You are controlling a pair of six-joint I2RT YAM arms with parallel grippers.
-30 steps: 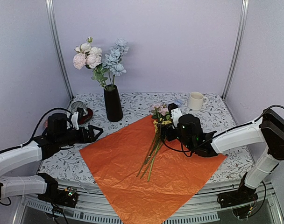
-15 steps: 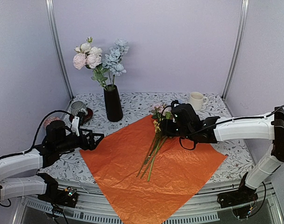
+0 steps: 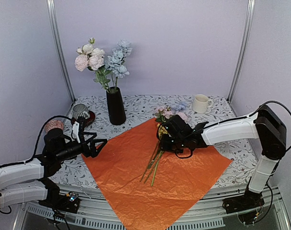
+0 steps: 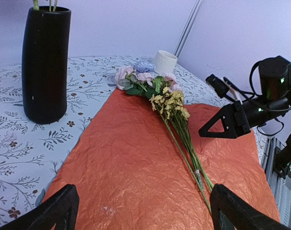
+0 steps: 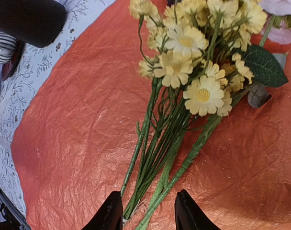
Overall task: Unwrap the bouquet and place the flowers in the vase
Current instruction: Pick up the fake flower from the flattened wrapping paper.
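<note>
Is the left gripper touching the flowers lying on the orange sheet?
Apart. Top view: left gripper at the orange sheet's left corner, bare paper between it and the flowers.

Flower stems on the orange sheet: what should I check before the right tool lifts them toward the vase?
1. Right tool straddling the stems: ok, jaws either side.
2. Grip closed: not ok, orange sheet shows between the stems and one jaw.
3. Wrapping off: ok, the sheet lies open and flat.
4. Vase upright: ok; it already holds flowers, spare room cannot tell.
5. Left tool clear of the stems: ok, open, at the sheet's left edge.
</note>
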